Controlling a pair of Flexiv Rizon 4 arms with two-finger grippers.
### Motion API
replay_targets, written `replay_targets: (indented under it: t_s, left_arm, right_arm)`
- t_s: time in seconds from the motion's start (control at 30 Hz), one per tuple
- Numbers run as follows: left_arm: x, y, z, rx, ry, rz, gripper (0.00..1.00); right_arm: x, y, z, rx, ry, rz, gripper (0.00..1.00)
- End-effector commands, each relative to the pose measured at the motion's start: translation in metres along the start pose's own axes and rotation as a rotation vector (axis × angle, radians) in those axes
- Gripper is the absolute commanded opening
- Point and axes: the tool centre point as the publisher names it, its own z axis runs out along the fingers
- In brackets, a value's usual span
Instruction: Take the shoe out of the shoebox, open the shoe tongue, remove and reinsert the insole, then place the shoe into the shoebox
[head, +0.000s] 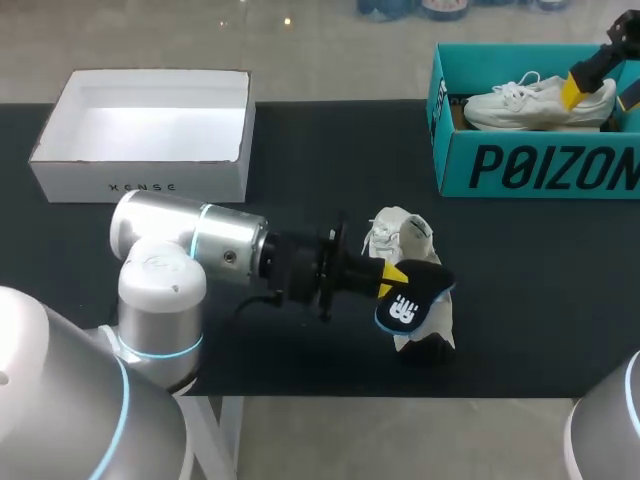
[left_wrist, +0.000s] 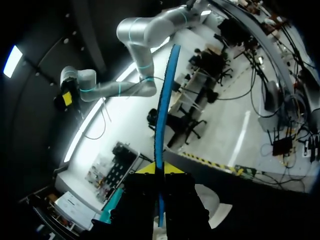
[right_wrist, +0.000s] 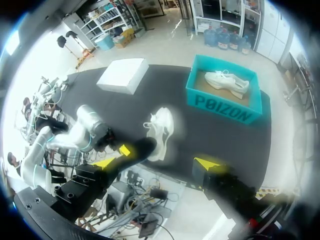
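My left gripper (head: 392, 280) is shut on a black and blue insole (head: 410, 302) with a white logo, held just in front of a white shoe (head: 403, 238) that lies on the black table. In the left wrist view the insole (left_wrist: 162, 115) stands edge-on, clamped between the fingers of that gripper (left_wrist: 160, 171). The teal shoebox (head: 520, 165) stands at the back right with a second white shoe (head: 520, 102) inside. My right gripper (head: 601, 92) hangs open high above the box. From its wrist view the open gripper (right_wrist: 156, 163) looks down on the table shoe (right_wrist: 161, 131) and shoebox (right_wrist: 225, 102).
A white open box (head: 140, 165) stands at the back left of the table (head: 300, 160); it also shows in the right wrist view as the white box (right_wrist: 123, 75). My left arm (head: 200, 245) lies across the front middle.
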Motion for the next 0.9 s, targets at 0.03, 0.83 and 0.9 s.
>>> replay_targets:
  t_s: [0.03, 0.83, 0.9]
  left_arm:
    - [0.001, 0.010, 0.013, 0.002, 0.008, -0.007, 0.00]
    - [0.013, 0.016, 0.005, -0.093, 0.039, -0.057, 0.00]
    - [0.015, 0.017, 0.005, -0.090, 0.045, -0.062, 0.00]
  right_arm:
    - [0.000, 0.002, 0.000, 0.006, -0.001, 0.002, 1.00]
    - [0.000, 0.002, 0.000, 0.006, -0.001, 0.002, 1.00]
    - [0.000, 0.002, 0.000, 0.006, -0.001, 0.002, 1.00]
